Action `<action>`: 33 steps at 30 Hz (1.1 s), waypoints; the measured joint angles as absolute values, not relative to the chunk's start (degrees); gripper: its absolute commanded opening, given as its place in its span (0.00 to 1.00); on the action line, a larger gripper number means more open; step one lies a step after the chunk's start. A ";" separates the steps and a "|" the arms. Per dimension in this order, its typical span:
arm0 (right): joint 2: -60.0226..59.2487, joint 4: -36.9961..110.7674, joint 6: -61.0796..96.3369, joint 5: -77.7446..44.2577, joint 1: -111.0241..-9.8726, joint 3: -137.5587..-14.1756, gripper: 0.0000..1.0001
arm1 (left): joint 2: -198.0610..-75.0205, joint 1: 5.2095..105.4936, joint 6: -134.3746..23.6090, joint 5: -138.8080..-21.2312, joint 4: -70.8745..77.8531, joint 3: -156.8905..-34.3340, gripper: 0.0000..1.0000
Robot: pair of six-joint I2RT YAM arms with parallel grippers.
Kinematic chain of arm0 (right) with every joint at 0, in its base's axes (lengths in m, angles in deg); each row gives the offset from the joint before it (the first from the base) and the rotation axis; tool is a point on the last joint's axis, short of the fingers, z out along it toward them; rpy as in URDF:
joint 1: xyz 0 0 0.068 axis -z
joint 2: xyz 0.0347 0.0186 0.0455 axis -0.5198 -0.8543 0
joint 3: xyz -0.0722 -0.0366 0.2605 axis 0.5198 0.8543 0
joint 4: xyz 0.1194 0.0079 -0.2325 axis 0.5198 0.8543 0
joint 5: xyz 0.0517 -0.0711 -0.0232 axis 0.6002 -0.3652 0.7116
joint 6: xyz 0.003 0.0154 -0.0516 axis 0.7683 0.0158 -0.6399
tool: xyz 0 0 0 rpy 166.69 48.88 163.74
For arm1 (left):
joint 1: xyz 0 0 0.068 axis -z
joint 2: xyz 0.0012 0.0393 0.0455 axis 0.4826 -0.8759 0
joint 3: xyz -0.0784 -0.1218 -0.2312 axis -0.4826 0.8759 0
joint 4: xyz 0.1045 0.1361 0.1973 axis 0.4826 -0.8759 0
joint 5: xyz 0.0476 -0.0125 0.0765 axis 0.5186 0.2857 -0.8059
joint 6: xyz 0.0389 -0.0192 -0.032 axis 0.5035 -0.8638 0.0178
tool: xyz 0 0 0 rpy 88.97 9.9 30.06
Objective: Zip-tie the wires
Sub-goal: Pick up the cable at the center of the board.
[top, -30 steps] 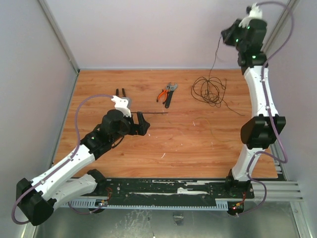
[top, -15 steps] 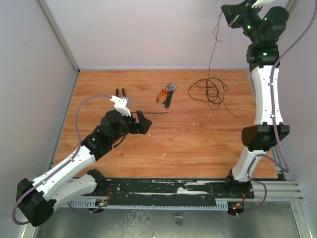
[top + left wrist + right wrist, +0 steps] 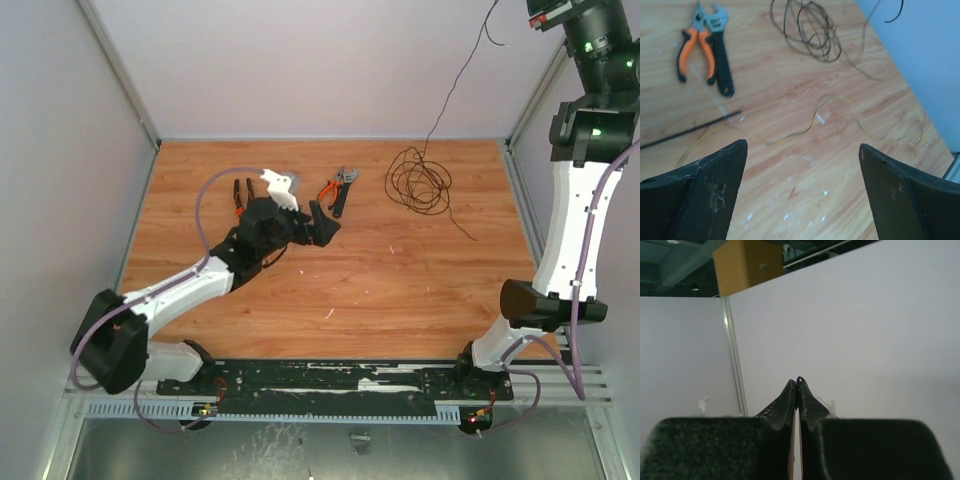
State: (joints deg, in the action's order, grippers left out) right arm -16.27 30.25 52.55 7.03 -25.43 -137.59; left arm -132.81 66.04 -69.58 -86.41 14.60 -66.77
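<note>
Top external: L gripper (image 3: 322, 222) low over table (image 3: 400, 290), jaws wide apart, nothing held. Left wrist view: zip tie (image 3: 690, 131) lies flat just beyond its left fingertip. Wires (image 3: 418, 182) coiled far-right on table, w/ one strand running up to R gripper (image 3: 545, 15), high up, pinched closed on it.

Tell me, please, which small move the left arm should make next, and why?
Probably shift the open left end effector right and back toward the wires, past the zip tie, which lies flat on the table, ungrasped, off to one side of it. The right end effector holds one end of the wires up high.
</note>
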 measured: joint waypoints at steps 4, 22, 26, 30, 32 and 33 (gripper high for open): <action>-13.72 28.17 54.63 8.81 -24.45 -135.56 0.00 | -140.92 66.06 -69.82 -84.01 21.85 -72.30 0.98; -14.15 31.43 56.64 11.69 -22.94 -129.83 0.00 | -157.51 68.84 -68.18 -78.74 33.94 -91.47 0.99; -14.18 31.82 56.83 11.87 -22.92 -129.79 0.00 | -156.59 68.84 -65.78 -79.16 33.09 -92.13 0.98; -14.18 32.26 56.79 11.93 -22.92 -129.86 0.00 | -155.90 68.84 -63.81 -79.61 32.30 -92.13 0.98; -14.18 32.54 56.79 12.06 -22.92 -129.86 0.00 | -155.68 68.84 -62.94 -79.72 32.04 -92.13 0.99; -14.18 32.65 56.75 12.15 -22.92 -129.86 0.00 | -155.57 68.84 -62.52 -79.83 32.04 -92.13 0.99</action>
